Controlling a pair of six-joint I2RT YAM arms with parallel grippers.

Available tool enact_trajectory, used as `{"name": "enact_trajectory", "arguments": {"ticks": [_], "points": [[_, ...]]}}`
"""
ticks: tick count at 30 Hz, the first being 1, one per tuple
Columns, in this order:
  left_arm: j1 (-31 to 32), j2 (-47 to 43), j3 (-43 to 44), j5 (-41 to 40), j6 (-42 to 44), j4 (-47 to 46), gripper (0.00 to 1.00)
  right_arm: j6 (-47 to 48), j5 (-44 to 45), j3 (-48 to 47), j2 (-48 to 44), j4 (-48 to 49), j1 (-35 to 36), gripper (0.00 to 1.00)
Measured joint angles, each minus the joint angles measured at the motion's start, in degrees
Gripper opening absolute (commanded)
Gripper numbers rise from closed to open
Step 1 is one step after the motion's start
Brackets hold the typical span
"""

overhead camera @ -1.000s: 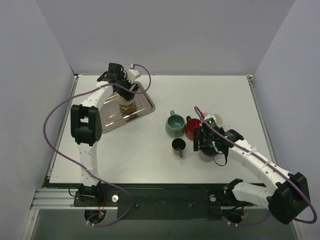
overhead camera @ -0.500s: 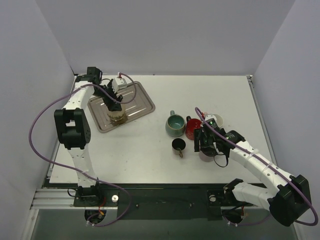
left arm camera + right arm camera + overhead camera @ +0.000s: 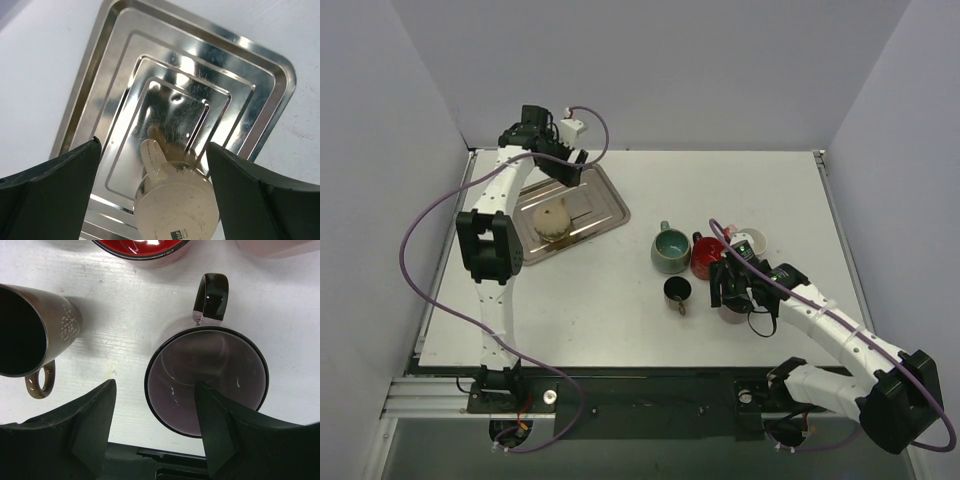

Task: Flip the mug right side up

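Note:
A cream mug (image 3: 552, 222) stands upside down on the metal tray (image 3: 595, 203) at the far left, its base and handle facing up in the left wrist view (image 3: 175, 205). My left gripper (image 3: 563, 166) is open and empty, above and beyond the mug; in its own view (image 3: 152, 146) the fingers stand wide on either side of the mug without touching it. My right gripper (image 3: 731, 291) is open and empty over an upright purple mug (image 3: 206, 380), its jaws straddling the mug's left wall.
A teal mug (image 3: 670, 250), a red mug (image 3: 705, 257) and a small brown mug (image 3: 677, 290) stand upright at centre right, close to my right gripper. A pale mug (image 3: 752, 238) stands behind them. The brown mug (image 3: 30, 332) is left of the purple one.
My left gripper was down over the cream mug; it has lifted off and moved toward the far edge, leaving the mug upside down on the tray. The tray has not shifted. The right arm has barely moved.

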State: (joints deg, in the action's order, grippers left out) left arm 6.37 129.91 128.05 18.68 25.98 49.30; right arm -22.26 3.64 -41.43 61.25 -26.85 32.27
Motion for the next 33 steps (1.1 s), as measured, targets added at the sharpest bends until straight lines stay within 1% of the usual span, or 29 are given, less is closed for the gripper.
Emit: {"name": "enact_trajectory", "arguments": {"ticks": [3,5,7,12,18,19,20,21,25,29,31,33], "points": [[0.8,2.3,0.5,-3.6,-1.4,2.2,0.9,0.0,0.0,0.7,0.0,0.1,0.0,0.59],[1.0,3.7,0.1,-4.9,-1.3,4.1,0.88,0.0,0.0,1.0,0.0,0.1,0.0,0.59],[1.2,3.9,-2.4,-5.2,-0.4,4.9,0.86,0.0,0.0,1.3,0.0,0.1,0.0,0.59],[2.7,3.4,-11.0,-4.7,3.4,4.5,0.83,0.0,0.1,1.4,0.0,0.2,0.0,0.59],[6.3,3.3,-12.7,-0.7,6.5,5.5,0.81,0.0,0.1,1.9,-0.8,0.6,0.0,0.59],[6.7,3.1,-12.7,-0.2,6.9,5.5,0.79,0.0,0.1,2.1,-1.2,0.7,0.0,0.59],[7.1,2.9,-12.9,0.3,7.4,5.4,0.71,0.0,0.2,2.3,-1.7,0.7,0.0,0.59],[7.5,2.7,-13.1,0.5,7.7,5.4,0.7,0.0,0.2,2.5,-1.9,0.7,0.0,0.59],[8.1,0.7,-15.0,-1.0,10.3,4.2,0.7,0.0,0.2,2.6,-2.5,0.7,0.0,0.59],[8.2,-0.9,-15.6,-5.4,14.0,4.0,0.68,0.0,0.2,2.8,-2.5,0.8,0.0,0.59],[8.2,-1.1,-15.6,-7.1,15.9,4.4,0.64,0.0,0.2,2.9,-2.5,0.9,0.0,0.59],[8.2,-1.1,-15.6,-8.5,17.7,5.5,0.52,0.0,0.2,2.9,-2.5,0.9,0.0,0.59]]}}
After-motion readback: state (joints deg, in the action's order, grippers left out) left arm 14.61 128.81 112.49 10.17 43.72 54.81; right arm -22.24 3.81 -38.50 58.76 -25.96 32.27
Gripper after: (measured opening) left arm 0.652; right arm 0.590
